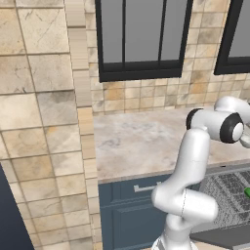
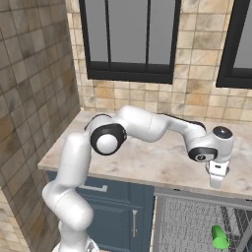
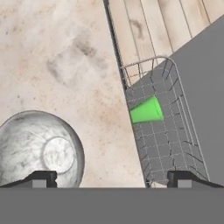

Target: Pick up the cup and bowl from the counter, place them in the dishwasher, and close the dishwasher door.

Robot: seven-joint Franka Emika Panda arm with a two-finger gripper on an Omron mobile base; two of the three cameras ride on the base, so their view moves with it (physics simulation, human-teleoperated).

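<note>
Now the gripper (image 3: 112, 179) hangs over the counter (image 3: 52, 52), jaws spread wide and holding nothing, with one fingertip (image 3: 41, 178) near the bowl (image 3: 37, 148) and the other out over the rack (image 3: 175, 144). That bowl sits on the stone just beside the counter's front edge, a grey metal-looking dish with a thin rim and a flat centre. It looks stiff and light, probably slick on its curved wall, so I'd pinch the rim, one finger inside and one outside. The green cup (image 3: 148, 110) already lies on its side in the wire rack of the dishwasher (image 2: 202, 221), so the bowl is what's left. In the right base view the gripper (image 2: 217, 183) points down near the counter edge above the rack.
</note>
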